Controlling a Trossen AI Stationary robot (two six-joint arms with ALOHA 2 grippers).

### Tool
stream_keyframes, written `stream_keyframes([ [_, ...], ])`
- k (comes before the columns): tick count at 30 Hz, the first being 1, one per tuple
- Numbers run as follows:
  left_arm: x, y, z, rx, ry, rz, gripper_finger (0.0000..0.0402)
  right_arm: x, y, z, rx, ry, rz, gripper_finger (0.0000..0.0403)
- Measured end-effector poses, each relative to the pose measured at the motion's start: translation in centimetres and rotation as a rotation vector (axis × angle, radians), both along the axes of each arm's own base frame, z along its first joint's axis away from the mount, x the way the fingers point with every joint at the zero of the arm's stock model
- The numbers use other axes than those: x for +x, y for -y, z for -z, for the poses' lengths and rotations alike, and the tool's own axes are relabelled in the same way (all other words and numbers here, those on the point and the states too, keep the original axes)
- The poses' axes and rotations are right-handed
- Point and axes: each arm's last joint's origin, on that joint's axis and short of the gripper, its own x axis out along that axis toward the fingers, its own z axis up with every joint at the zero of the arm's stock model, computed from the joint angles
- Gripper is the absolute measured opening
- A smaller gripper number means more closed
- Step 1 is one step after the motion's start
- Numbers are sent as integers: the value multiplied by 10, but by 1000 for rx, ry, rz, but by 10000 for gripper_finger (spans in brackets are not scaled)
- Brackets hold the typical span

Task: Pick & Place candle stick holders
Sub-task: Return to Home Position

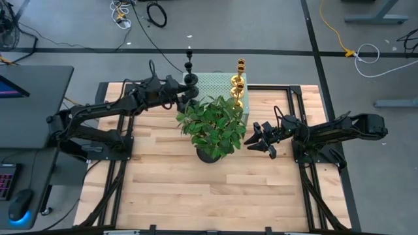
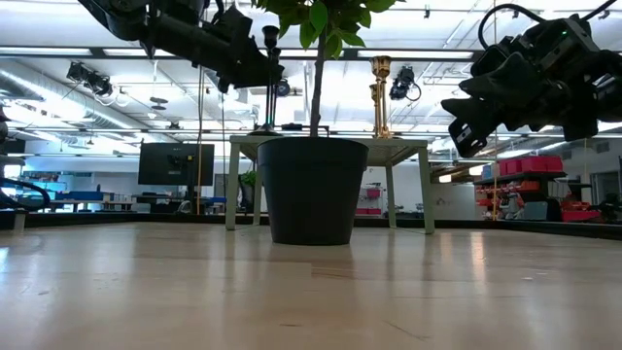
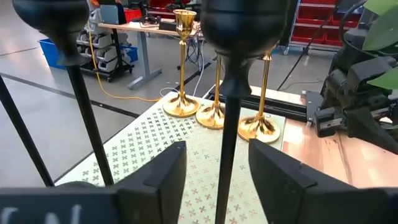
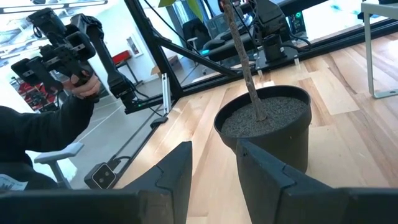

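Judging the placing done: black candle stick holders [image 1: 189, 65] and gold candle stick holders [image 1: 239, 83] stand on the shelf [image 1: 212, 83], left gripper [image 3: 216, 163] spread around one black stem without clamping it, right gripper [image 1: 255, 138] spread, holding nothing, beside the plant [image 1: 212, 124]

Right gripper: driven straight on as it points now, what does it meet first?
Probably the black plant pot, dead ahead of the open right gripper in its wrist view; how far off is unclear.

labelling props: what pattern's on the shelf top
Pale green shelf top, small grey-green crosses; left wrist view.
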Motion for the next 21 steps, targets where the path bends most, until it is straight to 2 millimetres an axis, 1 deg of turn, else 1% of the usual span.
stream_keyframes([
  [6, 0, 0, 0, 2, -4, 1, 212, 0, 0, 0, 0, 0, 0, 125],
  [10, 0, 0, 1, 0, -12, 1, 229, 0, 0, 0, 0, 0, 0, 125],
  [16, -4, 2, 0, 3, -34, 3, 232, 0, 0, 0, 0, 0, 1, 125],
  [21, -14, 8, -8, 1, -38, 4, 229, 0, 0, 0, 0, -1, 1, 125],
])
